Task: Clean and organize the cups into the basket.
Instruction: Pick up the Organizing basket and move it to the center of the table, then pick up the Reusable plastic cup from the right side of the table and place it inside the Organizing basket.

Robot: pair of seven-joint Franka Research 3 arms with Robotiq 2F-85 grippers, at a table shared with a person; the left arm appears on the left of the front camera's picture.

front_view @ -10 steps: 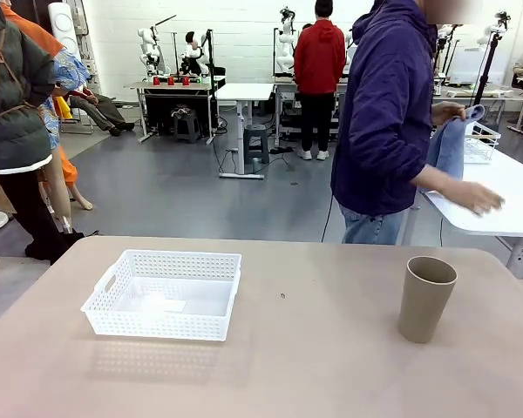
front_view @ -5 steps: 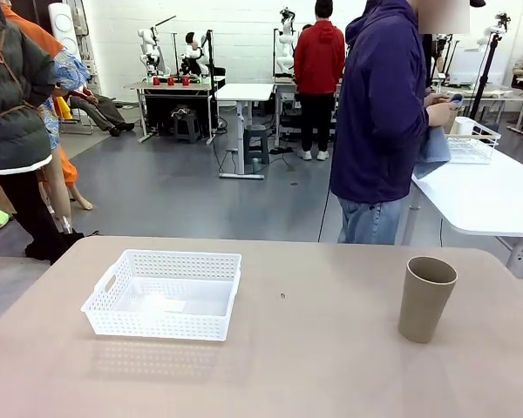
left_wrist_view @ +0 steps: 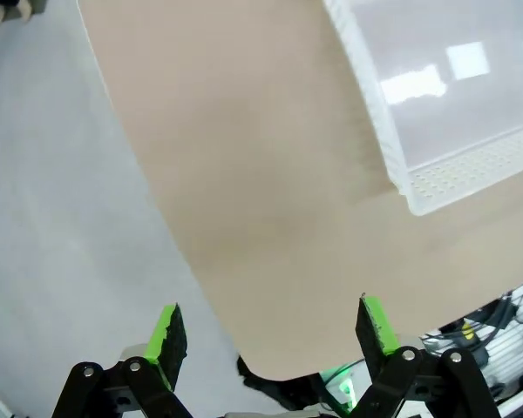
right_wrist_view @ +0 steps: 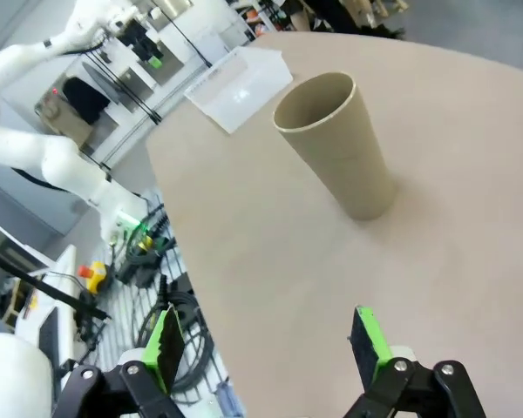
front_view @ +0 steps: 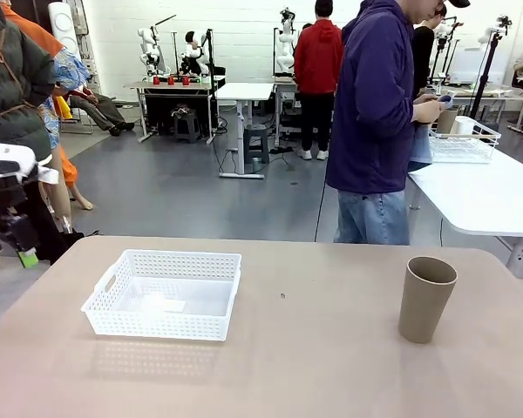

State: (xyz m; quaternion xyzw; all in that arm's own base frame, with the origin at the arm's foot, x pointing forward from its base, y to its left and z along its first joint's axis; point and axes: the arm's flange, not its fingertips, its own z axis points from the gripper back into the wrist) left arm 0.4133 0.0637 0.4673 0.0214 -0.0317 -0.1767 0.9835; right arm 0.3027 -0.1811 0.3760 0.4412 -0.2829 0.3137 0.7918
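Observation:
One tan cup stands upright on the table's right side, and the right wrist view shows that cup a short way ahead of my open right gripper. The white mesh basket sits left of centre with no cup in it. At the far left edge my left gripper hangs beyond the table's corner. In its own view the left gripper is open over the table edge, with the basket's corner ahead. The person holds a blue cloth and what looks like a tan cup.
The person in a purple jacket stands at the far side, turned toward a white side table that carries a wire rack. Bare tabletop lies between basket and cup. My left arm shows beyond the basket.
My left arm has come into the front view at the left edge. The person drew the outstretched hand in to join the one holding the cloth. Cup and basket have not moved.

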